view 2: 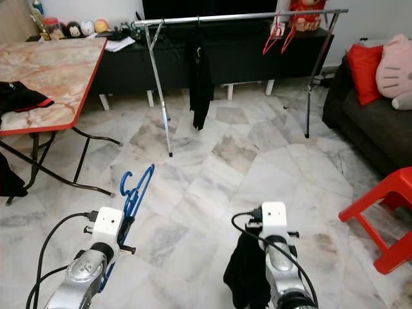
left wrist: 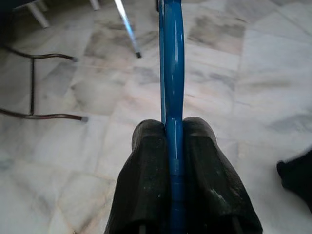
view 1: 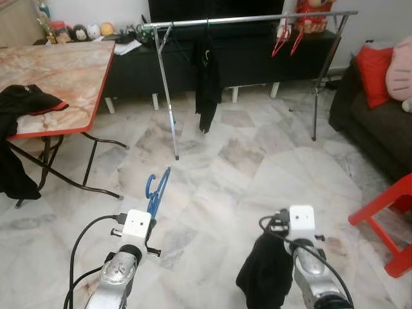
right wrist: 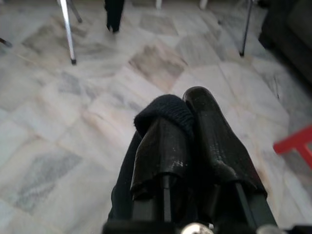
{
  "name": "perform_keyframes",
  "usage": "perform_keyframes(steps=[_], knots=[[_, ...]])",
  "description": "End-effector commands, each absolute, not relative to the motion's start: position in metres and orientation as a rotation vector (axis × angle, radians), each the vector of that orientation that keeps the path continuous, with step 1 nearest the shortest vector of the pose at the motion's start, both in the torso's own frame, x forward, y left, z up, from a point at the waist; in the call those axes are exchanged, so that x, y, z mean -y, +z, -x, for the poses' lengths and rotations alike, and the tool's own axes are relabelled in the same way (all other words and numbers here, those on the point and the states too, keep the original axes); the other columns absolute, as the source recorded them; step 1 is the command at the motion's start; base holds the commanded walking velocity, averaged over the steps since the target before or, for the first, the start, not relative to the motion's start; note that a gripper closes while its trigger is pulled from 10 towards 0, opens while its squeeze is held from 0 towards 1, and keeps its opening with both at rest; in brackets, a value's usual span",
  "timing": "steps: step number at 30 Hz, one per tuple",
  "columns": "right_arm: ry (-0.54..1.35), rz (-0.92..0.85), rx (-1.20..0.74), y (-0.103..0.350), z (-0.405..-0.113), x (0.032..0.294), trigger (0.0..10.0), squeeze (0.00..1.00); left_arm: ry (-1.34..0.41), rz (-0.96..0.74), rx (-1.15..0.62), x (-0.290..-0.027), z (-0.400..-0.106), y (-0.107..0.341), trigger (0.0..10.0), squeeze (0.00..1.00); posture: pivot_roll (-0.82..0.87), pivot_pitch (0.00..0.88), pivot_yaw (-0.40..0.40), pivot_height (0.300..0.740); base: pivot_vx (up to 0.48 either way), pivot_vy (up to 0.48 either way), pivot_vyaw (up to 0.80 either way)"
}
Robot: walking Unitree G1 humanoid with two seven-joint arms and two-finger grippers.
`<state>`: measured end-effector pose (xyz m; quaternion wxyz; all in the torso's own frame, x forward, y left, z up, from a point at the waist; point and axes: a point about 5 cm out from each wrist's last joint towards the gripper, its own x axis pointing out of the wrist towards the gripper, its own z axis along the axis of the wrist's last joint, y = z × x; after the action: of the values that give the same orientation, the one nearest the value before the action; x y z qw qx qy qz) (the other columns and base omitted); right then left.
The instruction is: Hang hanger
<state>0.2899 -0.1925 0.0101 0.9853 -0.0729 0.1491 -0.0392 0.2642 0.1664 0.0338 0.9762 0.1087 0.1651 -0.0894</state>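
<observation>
The clothes rack (view 1: 244,20) stood across the marble floor (view 1: 257,167), in front of the long dark TV cabinet (view 1: 257,58), and everything else could be placed from it. A black garment (view 1: 207,84) hung from its rail near the middle, and two red hangers (view 1: 286,38) hung toward the rail's right end.

Well short of the rack, on the robot's side, the left gripper (left wrist: 173,146) was clenched on a blue hanger (view 1: 156,190), its two black fingers pressed against either side of the plastic. The hanger pointed up and forward toward the rack's left leg, one shoulder end furthest from the gripper and the hook sticking out to the left.

The right gripper (right wrist: 183,126) was also low and well back from the rack, closed on a fold of black cloth (view 2: 248,273) that drooped beside the arm.

To the left of the rack stood a folding table (view 1: 58,77) with a marbled top and red edge, a dark garment (view 1: 29,100) draped over its near corner. To the right of the rack was a dark sofa (view 1: 380,129) with a red cushion (view 1: 373,67) and, nearer the robot, a red stool (view 1: 393,219).
</observation>
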Motion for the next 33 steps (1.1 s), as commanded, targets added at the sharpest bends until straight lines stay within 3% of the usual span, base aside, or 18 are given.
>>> perform_keyframes(steps=[1, 9, 12, 20, 33], knots=[[-0.070, 0.147, -0.231, 0.029, -0.305, 0.194, 10.0, 0.00, -0.246, -0.237, -0.295, -0.162, -0.272, 0.048, 10.0, 0.00, -0.07, 0.000, -0.021, 0.740, 0.000, 0.000, 0.00], [0.008, 0.210, -0.200, 0.056, -0.330, 0.195, 10.0, 0.00, -0.530, -0.377, -0.388, -0.162, -0.271, 0.049, 10.0, 0.00, -0.07, 0.000, -0.022, 0.740, 0.000, 0.000, 0.00], [0.098, 0.306, -0.281, 0.056, -0.336, 0.191, 10.0, 0.00, -0.724, -0.430, -0.460, -0.163, -0.263, 0.051, 10.0, 0.00, -0.07, 0.000, -0.021, 0.740, 0.000, 0.000, 0.00], [0.198, 0.306, -0.337, 0.063, -0.347, 0.174, 10.0, 0.00, -0.904, -0.363, -0.468, -0.159, -0.265, 0.074, 10.0, 0.00, -0.07, 0.000, -0.018, 0.740, 0.000, 0.000, 0.00], [0.200, 0.317, -0.383, 0.065, -0.352, 0.168, 10.0, 0.00, -1.151, -0.263, -0.501, -0.143, -0.249, 0.096, 10.0, 0.00, -0.06, 0.000, -0.020, 0.740, 0.000, 0.000, 0.00]])
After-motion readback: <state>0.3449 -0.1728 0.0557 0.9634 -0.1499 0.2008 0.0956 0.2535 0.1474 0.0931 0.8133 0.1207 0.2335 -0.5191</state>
